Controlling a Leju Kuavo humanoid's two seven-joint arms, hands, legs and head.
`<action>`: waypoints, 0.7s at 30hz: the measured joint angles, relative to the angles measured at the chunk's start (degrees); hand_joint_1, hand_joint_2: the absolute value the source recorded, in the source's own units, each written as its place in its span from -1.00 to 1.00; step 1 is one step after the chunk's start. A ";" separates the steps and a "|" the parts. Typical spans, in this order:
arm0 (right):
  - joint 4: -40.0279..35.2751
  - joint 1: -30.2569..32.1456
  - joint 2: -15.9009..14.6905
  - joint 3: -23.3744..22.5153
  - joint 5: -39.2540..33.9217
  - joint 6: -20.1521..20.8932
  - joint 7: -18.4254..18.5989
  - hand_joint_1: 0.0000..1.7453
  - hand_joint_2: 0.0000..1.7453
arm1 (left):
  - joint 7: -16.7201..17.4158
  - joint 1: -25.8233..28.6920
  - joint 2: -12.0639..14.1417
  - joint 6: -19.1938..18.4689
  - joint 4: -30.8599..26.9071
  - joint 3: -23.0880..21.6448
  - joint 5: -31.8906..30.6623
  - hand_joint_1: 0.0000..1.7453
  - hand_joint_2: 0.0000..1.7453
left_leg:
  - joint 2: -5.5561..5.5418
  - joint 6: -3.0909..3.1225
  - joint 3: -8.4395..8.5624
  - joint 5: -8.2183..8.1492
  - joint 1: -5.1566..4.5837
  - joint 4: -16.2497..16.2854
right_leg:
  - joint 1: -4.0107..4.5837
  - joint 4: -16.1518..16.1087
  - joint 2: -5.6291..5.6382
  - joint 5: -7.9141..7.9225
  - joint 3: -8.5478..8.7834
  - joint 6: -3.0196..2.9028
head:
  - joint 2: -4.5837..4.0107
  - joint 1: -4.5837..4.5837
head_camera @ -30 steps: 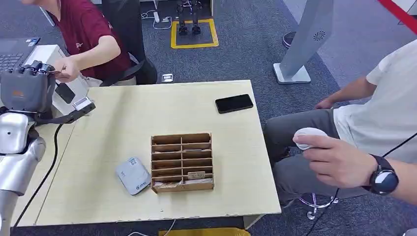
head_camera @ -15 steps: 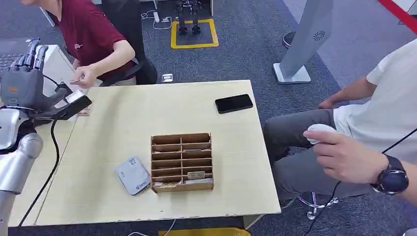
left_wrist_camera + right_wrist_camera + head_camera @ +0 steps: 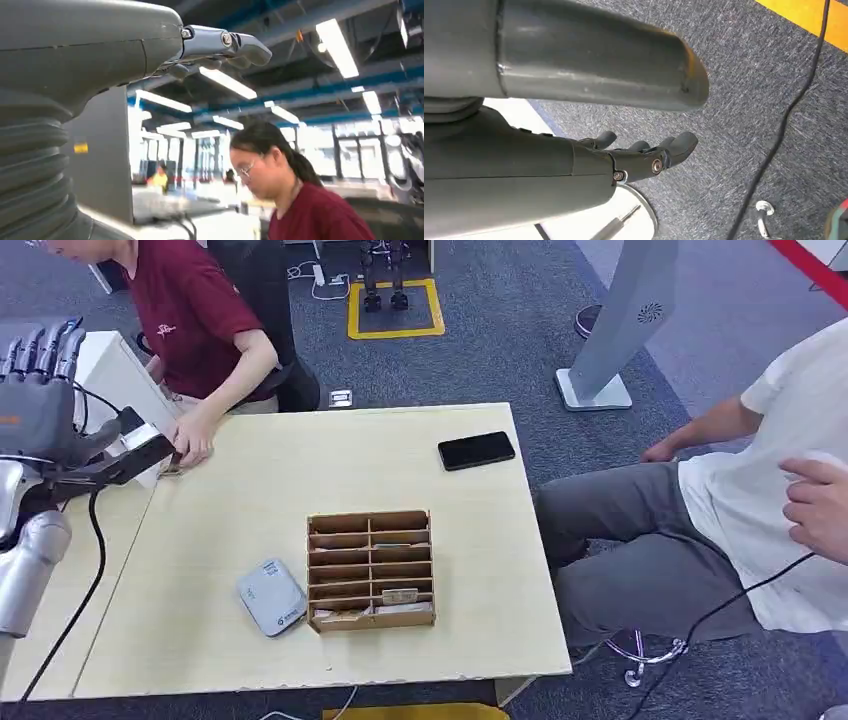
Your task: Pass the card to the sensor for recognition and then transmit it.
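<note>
My left hand (image 3: 40,390) is raised at the table's far left corner, fingers straight up and apart, holding nothing. In the left wrist view its fingers (image 3: 222,42) are stretched out and empty. A person in a red shirt (image 3: 195,310) presses a hand (image 3: 190,443) on the table's left edge, and a small pale card (image 3: 168,469) peeks out beneath it. The grey-white sensor (image 3: 272,597) lies flat at the table's near left. My right hand (image 3: 639,155) hangs over grey carpet, fingers loosely extended and empty.
A wooden slotted card box (image 3: 370,568) stands beside the sensor, with cards in its front slots. A black phone (image 3: 476,450) lies at the far right of the table (image 3: 250,490). A seated person in a white shirt (image 3: 770,500) is close to the right edge.
The person in red took the card from my left hand and brought it down to the table. My left hand spread its fingers. The person at the right lifted their hand away.
</note>
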 joint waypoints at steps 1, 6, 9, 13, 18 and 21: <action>0.02 0.00 0.00 0.00 -0.04 -0.02 -0.09 -1.00 -1.00 | -1.39 0.63 0.29 -2.49 -0.71 0.00 2.69 -1.00 1.00 | 0.00 0.00 0.00 0.00 -0.01 0.00 | 0.00 0.00 0.01 0.00 0.00 0.00 | 0.00 -0.02; 0.04 0.79 -0.02 -0.26 -0.13 0.63 -0.09 -1.00 -1.00 | -9.64 12.49 6.22 -18.34 -15.56 0.00 18.38 -1.00 1.00 | 0.42 -0.06 0.03 -0.14 0.00 -0.05 | -0.04 0.01 0.46 -0.01 -0.11 -0.01 | 0.00 -0.05; 0.02 1.48 -0.09 -0.83 -0.24 1.05 0.26 -1.00 -1.00 | -11.89 22.16 9.86 -24.02 -27.01 0.13 25.97 -1.00 1.00 | 0.44 -0.04 0.02 -0.26 0.00 -0.05 | -0.04 -0.01 0.48 -0.09 -0.17 -0.01 | 0.00 -0.07; -0.04 1.52 -0.09 -1.75 -0.26 1.01 0.13 -1.00 -1.00 | -13.81 30.60 11.61 -27.03 -40.84 -0.17 28.23 -1.00 1.00 | 0.39 -0.06 -0.06 -0.30 -0.01 -0.04 | -0.03 -0.05 0.42 -0.14 -0.21 0.04 | 0.00 -0.04; -0.13 1.18 -0.09 -2.27 -0.26 0.57 -0.79 -1.00 -1.00 | -15.25 32.43 11.61 -26.88 -47.65 -3.17 25.37 -1.00 1.00 | 0.27 -0.02 -0.05 -0.24 -0.02 -0.04 | -0.04 -0.05 0.27 -0.05 -0.14 0.04 | 0.00 -0.04; -0.15 1.09 -0.09 -2.80 -0.24 0.57 -0.40 -1.00 -1.00 | -15.40 32.46 11.89 -26.31 -49.87 -5.11 25.32 -1.00 1.00 | 0.26 0.00 -0.02 -0.20 -0.01 -0.03 | -0.04 -0.05 0.26 -0.03 -0.11 0.05 | 0.00 -0.02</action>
